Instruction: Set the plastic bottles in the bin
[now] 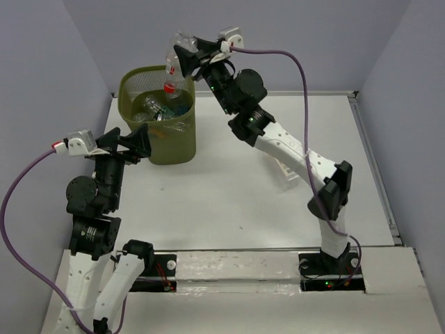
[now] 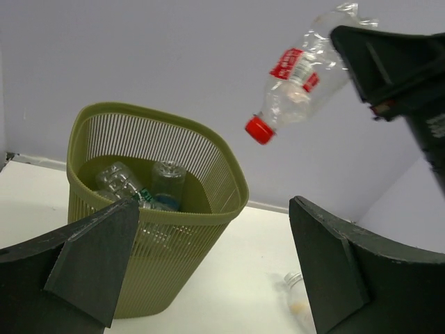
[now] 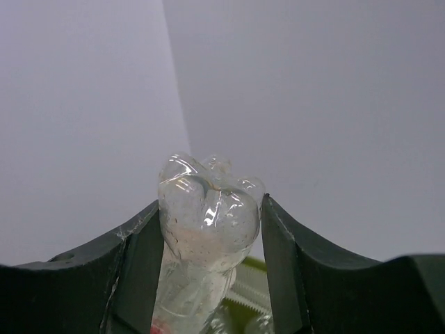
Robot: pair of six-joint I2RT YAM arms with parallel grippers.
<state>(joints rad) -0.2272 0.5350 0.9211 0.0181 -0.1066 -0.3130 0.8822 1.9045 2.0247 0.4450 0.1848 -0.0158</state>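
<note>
An olive-green mesh bin (image 1: pixel 175 145) stands at the far left corner of the white worktop (image 1: pixel 229 202). The right gripper (image 1: pixel 183 58) is clamped on the base of a crumpled clear plastic bottle with a red label and red cap (image 1: pixel 172 68). It holds the bottle tilted, cap down, in the air above the bin's far rim. Several clear bottles (image 2: pixel 167 185) lie inside the bin. The left gripper (image 1: pixel 143 142) hangs just beside the bin's near left wall, its jaws spread wide and holding nothing. One more clear bottle (image 2: pixel 296 295) lies on the worktop right of the bin, partly cut off from view.
</note>
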